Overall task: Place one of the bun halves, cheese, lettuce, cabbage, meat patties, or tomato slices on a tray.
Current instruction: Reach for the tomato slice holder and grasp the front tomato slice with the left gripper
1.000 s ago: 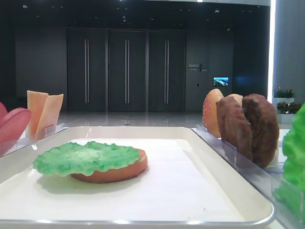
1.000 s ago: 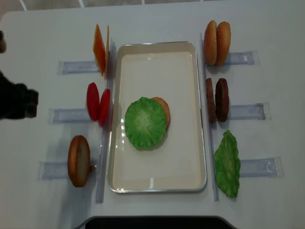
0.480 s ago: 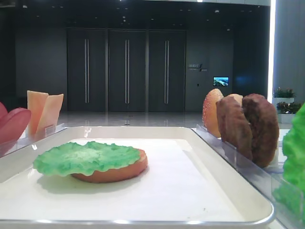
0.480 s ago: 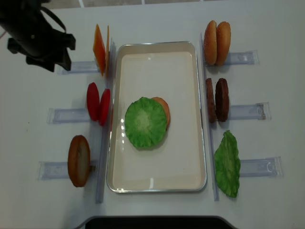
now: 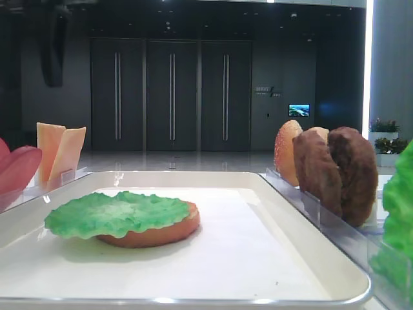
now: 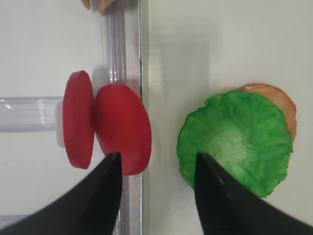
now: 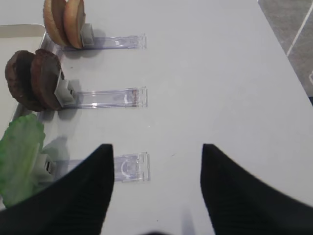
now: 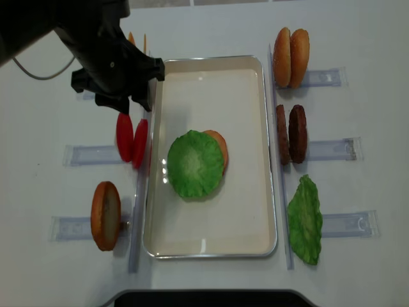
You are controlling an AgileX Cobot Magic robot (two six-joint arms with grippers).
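Observation:
A white tray (image 8: pixel 211 246) holds a flat bun half (image 8: pixel 221 146) with a round lettuce leaf (image 8: pixel 193 165) lying on it. Two red tomato slices (image 6: pixel 120 128) stand on edge in a clear holder just outside the tray's left rim. My left gripper (image 6: pixel 156 161) hovers open above that rim, one fingertip (image 6: pixel 113 159) over the nearer tomato slice, the other beside the lettuce, holding nothing. From above, the left gripper (image 8: pixel 121 102) covers most of the cheese (image 5: pixel 59 152). My right gripper (image 7: pixel 156 149) is open and empty over bare table.
Right of the tray stand two bun halves (image 8: pixel 291 56), two meat patties (image 8: pixel 291 133) and a long green cabbage leaf (image 8: pixel 305 219) in clear holders (image 7: pixel 124 98). A speckled bun half (image 8: pixel 105 215) stands at the front left.
My left arm has swung in from the table's left edge to above the cheese and tomato holders by the tray's left rim. Its jaws stay open. No food has moved.

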